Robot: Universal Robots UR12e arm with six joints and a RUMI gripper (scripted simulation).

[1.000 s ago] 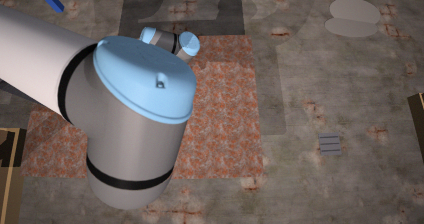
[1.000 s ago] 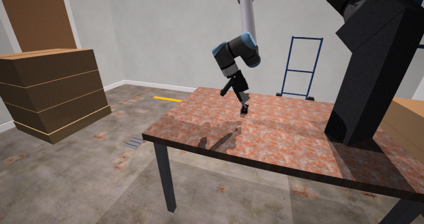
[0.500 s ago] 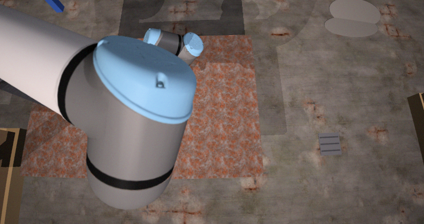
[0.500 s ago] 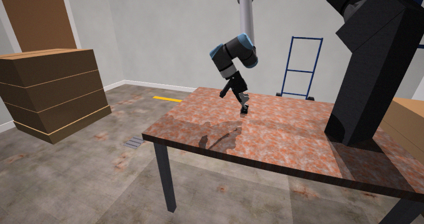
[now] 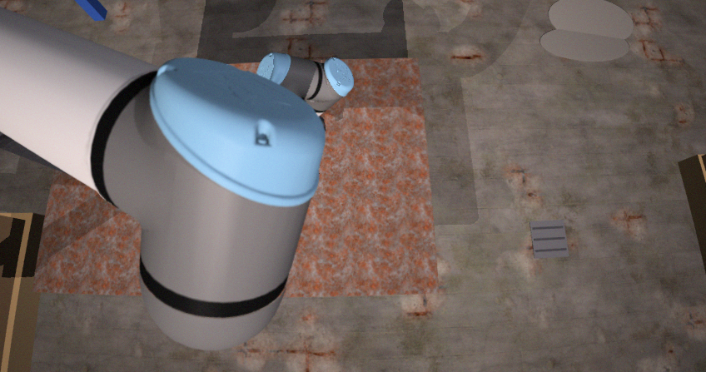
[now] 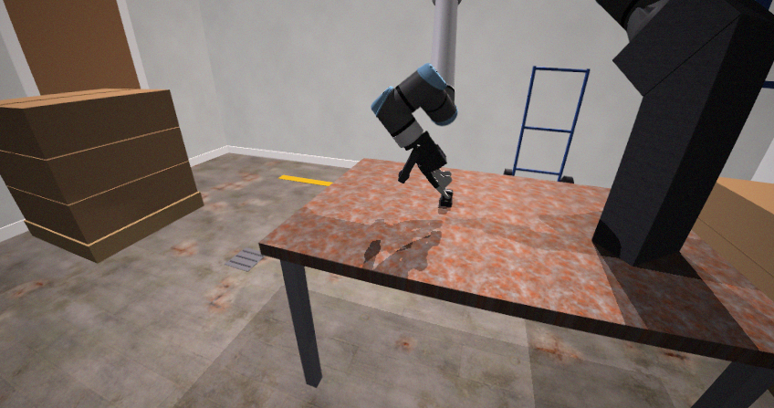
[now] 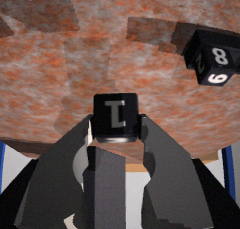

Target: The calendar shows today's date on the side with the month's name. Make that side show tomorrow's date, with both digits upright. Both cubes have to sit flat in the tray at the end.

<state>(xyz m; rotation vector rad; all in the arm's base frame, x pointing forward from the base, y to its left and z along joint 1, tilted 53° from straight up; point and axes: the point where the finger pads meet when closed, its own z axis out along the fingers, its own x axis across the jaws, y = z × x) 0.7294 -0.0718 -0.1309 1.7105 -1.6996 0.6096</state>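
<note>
My gripper [image 7: 117, 116] [image 6: 444, 191] is shut on a black cube [image 7: 110, 130], held between the two fingertips. A pale digit that looks like a 1 shows on its face in the wrist view; I cannot tell for certain which way up it is. A second black cube [image 7: 211, 70] is at the upper right of the wrist view, beyond the right finger, with an 8, a 9 or 6, and a dim 2 on its faces, turned sideways. Dark parts around it look like the tray [image 7: 217, 37], cut off by the frame. The month's name is not readable. The top view has gripper and cubes hidden behind the arm.
The mottled red table [image 5: 376, 195] [image 6: 488, 252] bears the arm's dark pedestal [image 6: 667, 149] at the right in the exterior view. The arm's large elbow [image 5: 237, 131] covers much of the table in the top view. Stacked boxes [image 6: 103, 160] and a blue hand truck [image 6: 547, 130] stand off the table.
</note>
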